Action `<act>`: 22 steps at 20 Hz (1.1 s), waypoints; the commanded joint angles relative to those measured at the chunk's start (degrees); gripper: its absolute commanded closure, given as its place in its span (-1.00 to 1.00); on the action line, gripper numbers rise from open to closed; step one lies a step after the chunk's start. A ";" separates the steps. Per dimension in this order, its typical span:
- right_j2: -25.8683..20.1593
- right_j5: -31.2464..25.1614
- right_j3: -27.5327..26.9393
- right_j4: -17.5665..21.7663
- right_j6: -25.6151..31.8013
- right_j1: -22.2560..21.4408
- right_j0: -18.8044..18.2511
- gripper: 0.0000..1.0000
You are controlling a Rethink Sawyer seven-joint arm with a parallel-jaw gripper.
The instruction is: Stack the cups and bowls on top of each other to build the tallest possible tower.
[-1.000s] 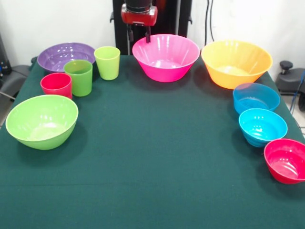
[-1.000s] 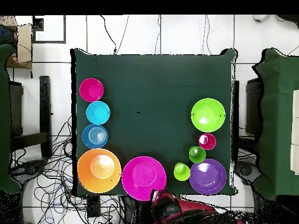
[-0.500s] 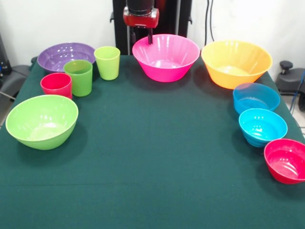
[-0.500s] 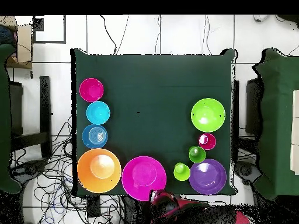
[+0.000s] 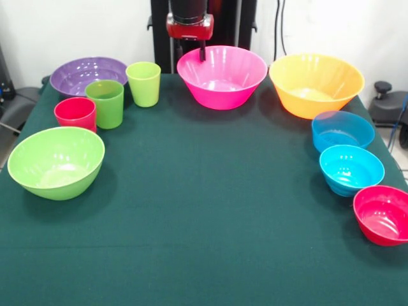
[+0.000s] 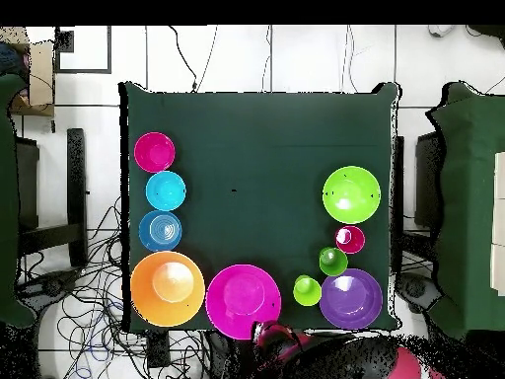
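The red-and-black claw [image 5: 189,52] hangs behind the glossy pink plastic bowl's [image 5: 221,76] far rim, its fingers spread wide. All 7 bowls and 3 tapered cups [image 5: 105,102] sit upright, mouths up, unstacked along the green-clothed table's [image 5: 210,210] edges, leaving its centre open.
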State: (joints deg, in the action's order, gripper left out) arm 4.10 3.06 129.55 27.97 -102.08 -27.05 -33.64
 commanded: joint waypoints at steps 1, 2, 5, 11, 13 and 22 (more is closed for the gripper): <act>-6.03 4.91 -8.74 2.57 -4.77 2.47 -0.61 -1.00; -5.98 4.96 -8.78 2.66 -4.81 2.53 -0.62 -1.00; -5.84 5.13 -8.95 2.81 -4.95 2.74 -0.58 -1.00; -5.65 5.40 -9.13 2.87 -5.24 3.08 -0.57 -1.00; -5.66 5.36 -9.11 2.90 -5.20 3.04 -0.62 -1.00; -5.36 6.42 -8.98 3.24 -5.27 2.29 -0.31 -1.00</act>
State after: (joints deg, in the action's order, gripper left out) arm 3.92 3.52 129.31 28.92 -102.08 -26.34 -34.04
